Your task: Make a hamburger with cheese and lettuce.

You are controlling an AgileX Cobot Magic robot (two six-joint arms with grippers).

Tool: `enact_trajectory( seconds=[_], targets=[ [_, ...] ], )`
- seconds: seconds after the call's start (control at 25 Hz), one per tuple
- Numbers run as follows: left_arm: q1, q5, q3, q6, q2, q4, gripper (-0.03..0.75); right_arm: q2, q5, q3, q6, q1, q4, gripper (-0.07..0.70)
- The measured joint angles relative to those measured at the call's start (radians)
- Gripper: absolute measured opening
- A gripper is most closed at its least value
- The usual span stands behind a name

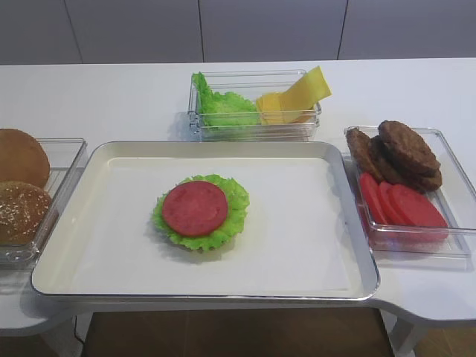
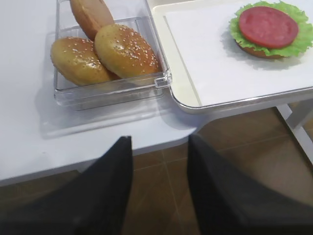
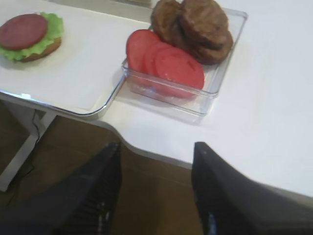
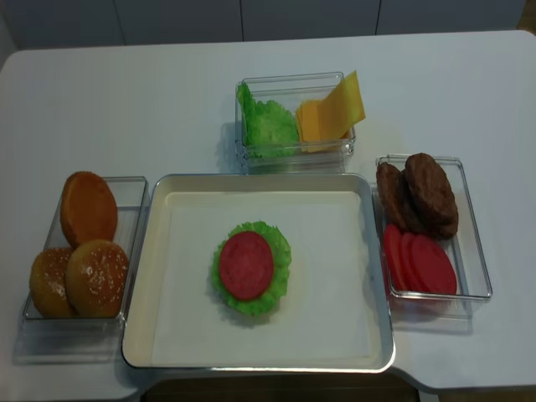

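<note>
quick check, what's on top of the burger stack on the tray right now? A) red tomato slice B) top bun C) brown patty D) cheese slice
A: the burger stack on the tray ends in a round red tomato slice lying on lettuce; the cheese sits in the back container.

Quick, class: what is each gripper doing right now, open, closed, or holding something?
Left gripper: jaws open, holding nothing.
Right gripper: jaws open, holding nothing.
</note>
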State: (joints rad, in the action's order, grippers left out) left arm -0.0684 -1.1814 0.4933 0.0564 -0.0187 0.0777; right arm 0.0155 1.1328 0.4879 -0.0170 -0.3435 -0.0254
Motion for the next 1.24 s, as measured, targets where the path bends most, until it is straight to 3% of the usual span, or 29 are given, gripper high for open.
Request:
enact_trajectory(
  seconds=[0.36,1.24],
  targets=[
    [0.0,0.0,0.0,0.0,0.0,0.0,0.283,0.0,0.002,0.0,0.006,0.18,-0.007,0.37],
    [0.0,0.0,0.0,0.0,0.0,0.0,0.283,0.0,0.002,0.0,0.004,0.186,-0.007,0.37]
  ],
)
